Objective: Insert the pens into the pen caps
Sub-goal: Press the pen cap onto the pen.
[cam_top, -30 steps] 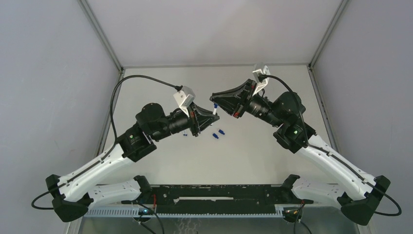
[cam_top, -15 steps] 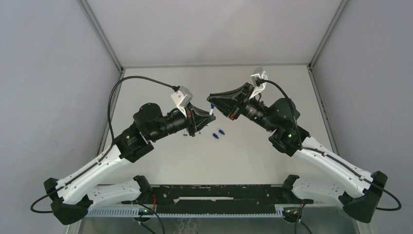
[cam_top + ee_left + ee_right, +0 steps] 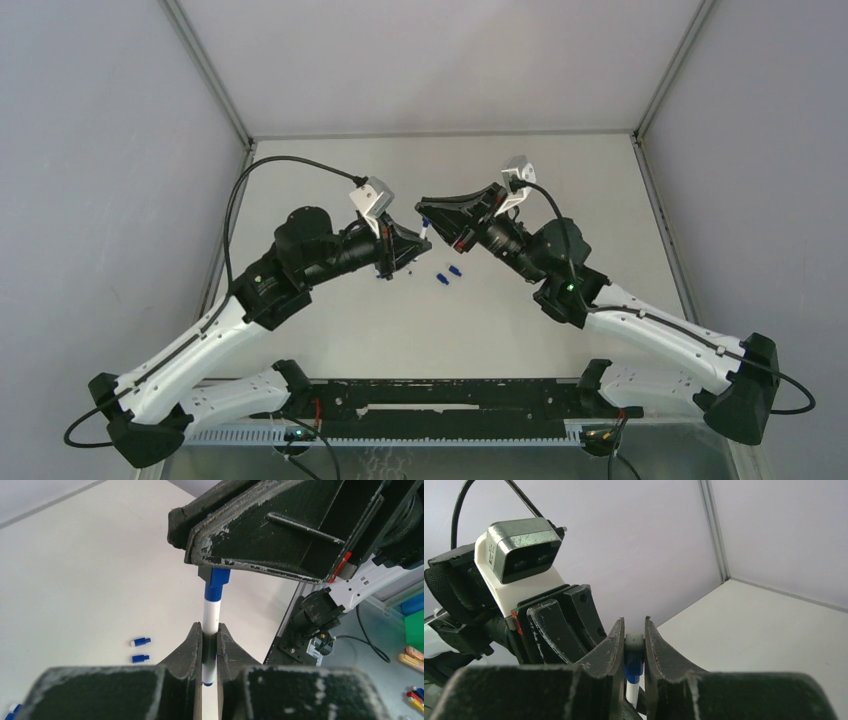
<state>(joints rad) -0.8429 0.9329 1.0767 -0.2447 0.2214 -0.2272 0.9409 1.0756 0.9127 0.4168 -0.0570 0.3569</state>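
Mid-air above the surface (image 3: 330, 170), the left end effector (image 3: 210, 630) is clenched on a white pen (image 3: 211, 611), and the right end effector (image 3: 634, 623) grasps a blue cap (image 3: 216, 582) that meets the pen's upper end. This looks like the mating step itself. The next move likely calls for a straight push along the pen's axis with both grips firm, while other caps (image 3: 455, 271) wait below.

My right gripper (image 3: 426, 213) blocks my left gripper (image 3: 417, 241) at 1 o'clock; loose caps (image 3: 447, 274) at 4; bench (image 3: 330, 170) open toward 11.
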